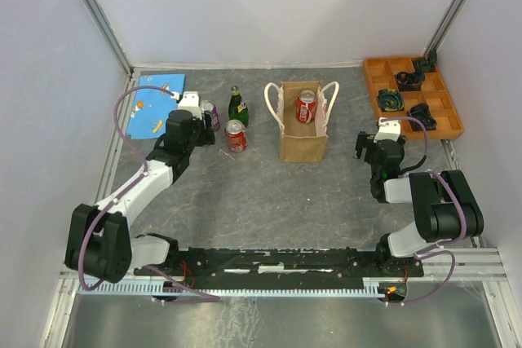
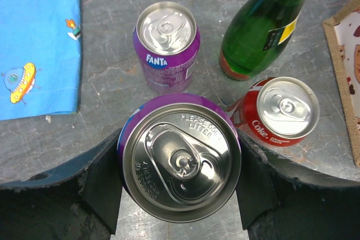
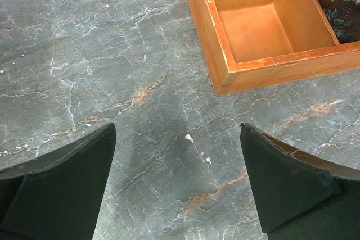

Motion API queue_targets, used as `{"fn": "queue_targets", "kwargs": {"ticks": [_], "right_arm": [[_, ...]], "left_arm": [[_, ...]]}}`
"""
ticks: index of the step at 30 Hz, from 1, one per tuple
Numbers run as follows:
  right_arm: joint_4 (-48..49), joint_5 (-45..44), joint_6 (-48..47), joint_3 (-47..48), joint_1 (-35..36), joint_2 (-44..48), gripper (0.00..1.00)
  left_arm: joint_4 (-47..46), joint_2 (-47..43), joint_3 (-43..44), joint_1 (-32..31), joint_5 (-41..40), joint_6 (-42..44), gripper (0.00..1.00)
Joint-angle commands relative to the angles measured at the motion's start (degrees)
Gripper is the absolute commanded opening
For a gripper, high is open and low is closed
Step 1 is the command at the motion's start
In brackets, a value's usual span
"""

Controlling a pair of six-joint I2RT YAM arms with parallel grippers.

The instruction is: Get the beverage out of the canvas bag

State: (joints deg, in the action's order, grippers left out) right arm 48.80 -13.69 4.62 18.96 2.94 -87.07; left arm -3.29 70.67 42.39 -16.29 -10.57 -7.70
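The tan canvas bag (image 1: pixel 303 140) stands upright at the table's middle with white rope handles. A red can (image 1: pixel 307 107) stands inside it. Its edge shows in the left wrist view (image 2: pixel 344 60). My left gripper (image 1: pixel 192 116) is left of the bag, with its jaws against both sides of a purple can (image 2: pixel 180 158); the gripper (image 2: pixel 180 167) hides that can from above. Beside it stand a purple Fanta can (image 2: pixel 167 46), a green bottle (image 2: pixel 259 32) and a red Coke can (image 2: pixel 275 111). My right gripper (image 1: pixel 377 149) is open and empty over bare table (image 3: pixel 177 139), right of the bag.
A blue printed cloth (image 1: pixel 157 103) lies at the back left, also in the left wrist view (image 2: pixel 36 37). An orange compartment tray (image 1: pixel 412 95) with dark items stands at the back right; its corner (image 3: pixel 225 54) is just ahead of my right fingers.
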Motion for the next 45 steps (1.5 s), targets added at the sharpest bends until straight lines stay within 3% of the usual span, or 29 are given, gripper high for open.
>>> {"fn": "queue_targets", "kwargs": {"ticks": [1, 19, 22, 26, 28, 40, 45], "right_arm": [[1.4, 0.4, -0.3, 1.6, -0.2, 0.5, 0.99], [1.4, 0.4, -0.3, 1.6, -0.1, 0.5, 0.99], [1.4, 0.4, -0.3, 1.6, -0.1, 0.5, 0.99], [1.4, 0.4, -0.3, 1.6, -0.1, 0.6, 0.99], [1.4, 0.4, -0.3, 1.6, -0.1, 0.5, 0.99], [1.4, 0.4, -0.2, 1.6, -0.2, 0.6, 0.99], [1.4, 0.4, -0.3, 1.6, -0.1, 0.5, 0.99]], "left_arm": [[-10.7, 3.0, 1.3, 0.8, 1.0, -4.0, 0.03], [-11.8, 14.0, 4.3, 1.0, 3.2, -5.2, 0.06], [-10.2, 14.9, 5.0, 1.0, 2.4, -5.6, 0.25], [-9.7, 14.8, 5.0, 1.0, 1.4, -5.7, 0.64], [-9.6, 14.7, 5.2, 1.0, 1.0, -5.6, 0.98], [-6.0, 9.8, 10.8, 1.0, -1.1, -1.5, 1.00], [-5.4, 6.5, 18.9, 0.9, 7.7, 3.5, 0.98]]}}
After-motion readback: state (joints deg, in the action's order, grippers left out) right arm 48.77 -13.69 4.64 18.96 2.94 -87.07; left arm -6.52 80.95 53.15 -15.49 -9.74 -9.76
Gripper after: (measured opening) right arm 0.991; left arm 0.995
